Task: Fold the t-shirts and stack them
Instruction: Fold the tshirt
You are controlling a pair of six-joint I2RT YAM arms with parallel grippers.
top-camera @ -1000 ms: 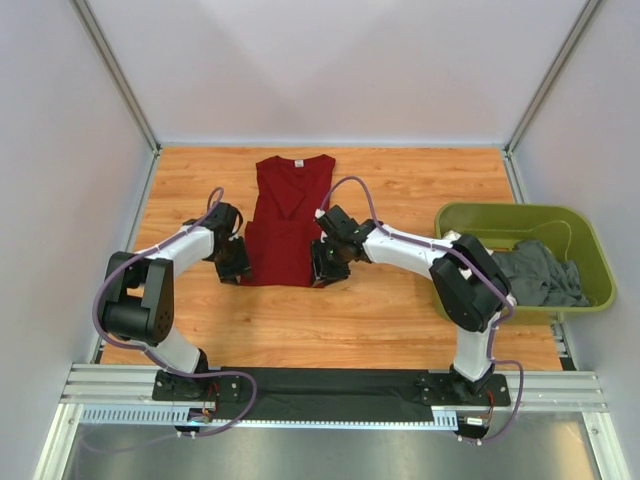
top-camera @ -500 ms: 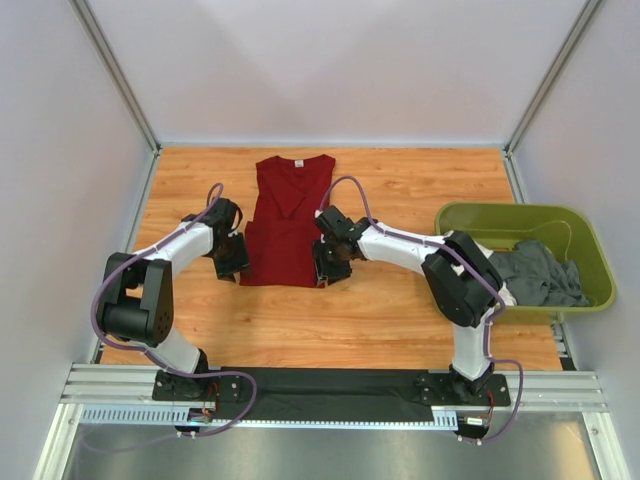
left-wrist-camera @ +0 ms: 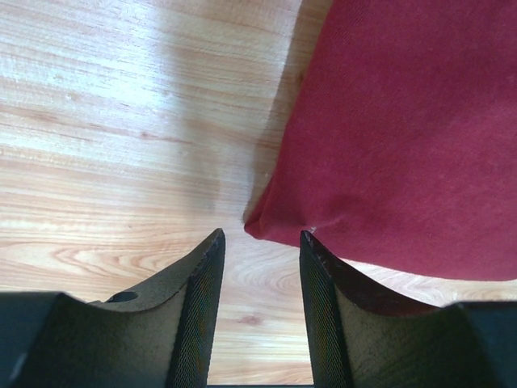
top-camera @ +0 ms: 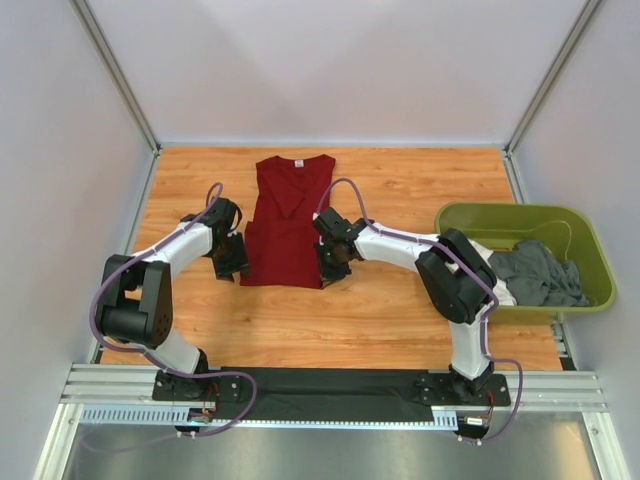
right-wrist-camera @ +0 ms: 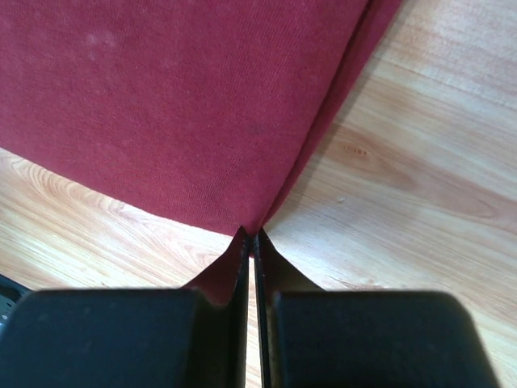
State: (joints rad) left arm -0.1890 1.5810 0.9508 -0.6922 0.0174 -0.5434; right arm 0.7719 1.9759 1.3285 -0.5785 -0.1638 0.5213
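From above, the dark red t-shirt (top-camera: 288, 222) lies flat on the wooden table (top-camera: 400, 310), left of centre, with its collar and small white neck label at the far end and its sides folded in. The left gripper (top-camera: 232, 264) sits at the shirt's near left corner and the right gripper (top-camera: 333, 268) at its near right corner. An olive-green tub (top-camera: 590, 262) stands well apart at the right and holds a crumpled dark grey t-shirt (top-camera: 540, 276).

In the left wrist view, the left gripper (left-wrist-camera: 260, 238) has its jaws apart, holding nothing; the shirt's corner (left-wrist-camera: 266, 222) lies on the wood just at the mouth of the gap.

In the right wrist view, the right gripper (right-wrist-camera: 250, 241) is closed, pinching the red shirt's corner (right-wrist-camera: 242, 218) between its fingertips.
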